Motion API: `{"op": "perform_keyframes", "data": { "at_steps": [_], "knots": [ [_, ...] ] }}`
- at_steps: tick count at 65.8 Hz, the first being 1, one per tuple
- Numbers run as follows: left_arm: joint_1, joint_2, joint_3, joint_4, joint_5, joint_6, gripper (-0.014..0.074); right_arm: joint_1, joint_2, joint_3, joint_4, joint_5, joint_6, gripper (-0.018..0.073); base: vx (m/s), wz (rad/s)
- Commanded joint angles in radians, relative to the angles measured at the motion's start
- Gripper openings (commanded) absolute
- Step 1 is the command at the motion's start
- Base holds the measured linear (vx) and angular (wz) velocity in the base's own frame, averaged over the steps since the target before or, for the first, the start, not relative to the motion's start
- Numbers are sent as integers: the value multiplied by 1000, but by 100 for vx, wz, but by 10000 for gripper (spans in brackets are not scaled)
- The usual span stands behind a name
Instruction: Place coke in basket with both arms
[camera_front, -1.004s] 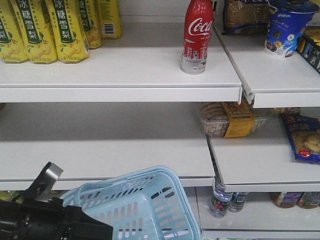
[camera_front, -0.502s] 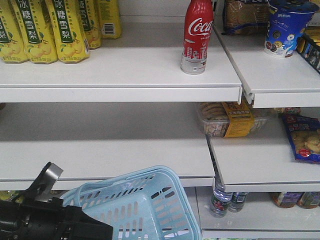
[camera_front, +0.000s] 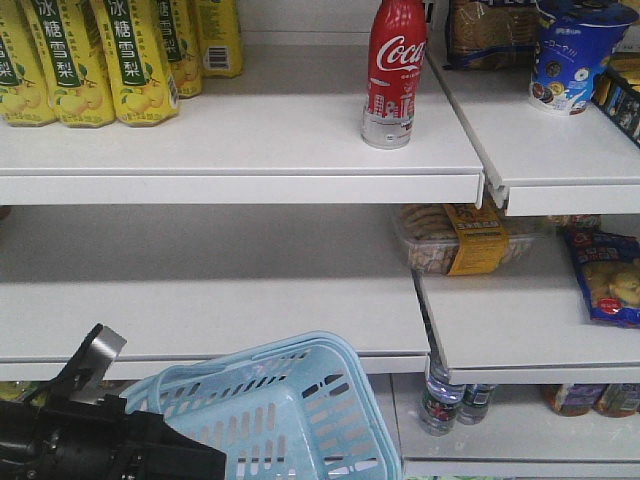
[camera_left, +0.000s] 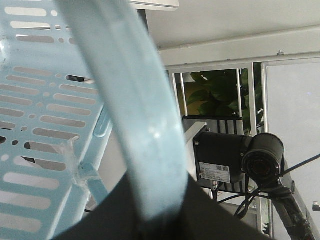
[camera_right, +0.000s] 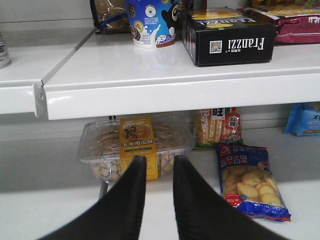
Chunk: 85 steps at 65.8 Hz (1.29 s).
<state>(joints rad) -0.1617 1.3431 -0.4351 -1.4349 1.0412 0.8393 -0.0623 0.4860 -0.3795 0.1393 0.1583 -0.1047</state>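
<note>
Coke (camera_front: 394, 72) upright on upper shelf (camera_front: 240, 140), untouched. Left gripper (camera_left: 155, 227) well below shelf, prob. clenched on basket (camera_front: 280, 420) handle (wrist view cramped). Right gripper (camera_right: 159, 160) also below shelf, barely parted, empty. Risk: tipping coke w/ gap that narrow; dropping tilted basket.
</note>
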Motion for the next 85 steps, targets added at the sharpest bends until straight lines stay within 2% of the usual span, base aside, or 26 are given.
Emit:
{"op": "perform_keyframes", "data": {
  "at_steps": [1,21,32,42,51,62,71,77,85],
  "knots": [
    [-10,-26,-20,-69,61,7,-7,-6,9,-34,-5,-82,-11,259,0,0],
    [-10,-26,-20,-69,61,7,-7,-6,9,-34,-5,-92,-11,450,0,0],
    [-10,-26,-20,-69,61,7,-7,-6,9,-36,1,-97,-10,469,0,0],
    [-10,-26,-20,-69,61,7,-6,12,11,-103,10,-88,-11,468,0,0],
    [-10,-26,-20,-69,61,7,-6,109,52,-205,7,-56,-74,468,0,0],
    [-10,-26,-20,-69,61,7,-6,288,162,-305,7,-67,-164,468,0,0],
    [-10,-26,-20,-69,61,7,-6,417,274,-385,7,-100,-197,470,0,0],
    [-10,-26,-20,-69,61,7,-6,466,361,-451,2,-123,-197,479,0,0],
    [-10,-26,-20,-69,61,7,-6,472,478,-550,-1,-126,-197,514,0,0]
  ]
}}
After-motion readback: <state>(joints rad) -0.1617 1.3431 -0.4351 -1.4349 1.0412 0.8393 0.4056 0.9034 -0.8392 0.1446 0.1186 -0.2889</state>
